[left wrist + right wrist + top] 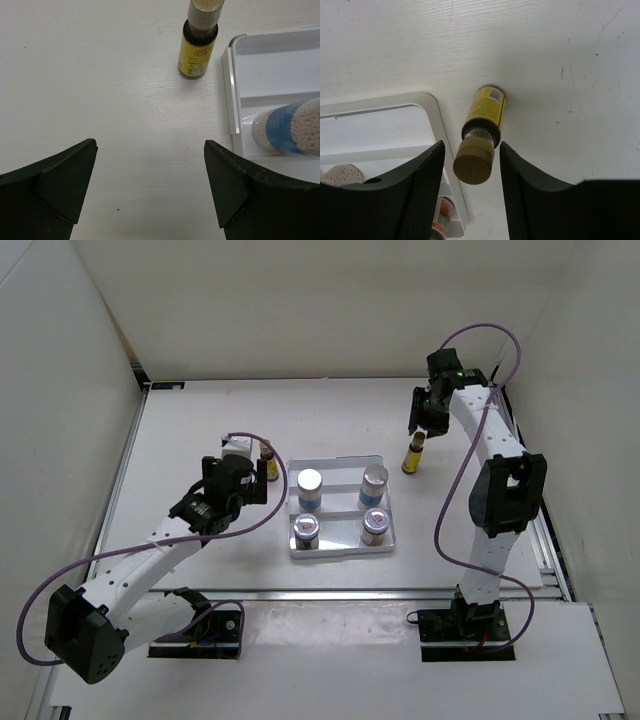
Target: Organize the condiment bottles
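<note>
1. Right gripper (471, 150) hangs over the white tabletop (200, 420), its two black fingers (420, 190) on either side of the round tan cap (474, 162) of a slim yellow bottle (485, 107). Clear gaps show between fingers and cap, so the pads do not press on it.
2. This slim yellow bottle stands upright on the tabletop, outside the flat white square plastic tray (340, 553) and just beside its far right corner.
3. Left gripper (150, 145) is spread wide and holds nothing. It faces a second yellow bottle (196, 55), which stands upright just beside the far left corner of the tray.
4. Inside the tray, a white blue-labelled cylinder with a silver top (310, 488) and a twin cylinder (373, 483) fill the middle row. A short dark jar with a silvery lid (305, 531) and a twin jar (375, 527) fill the near row.
5. Each yellow bottle has a dark shoulder and neck, a yellow label with small print, and a tan cap as wide as the neck.
6. I judge the bottle light, stiff and smooth. Being tall and narrow, it may tip or swing easily.
7. The cap gives the hold from above. A pinch centred on it seems safest, because a hold off the middle could twist the bottle.
</note>
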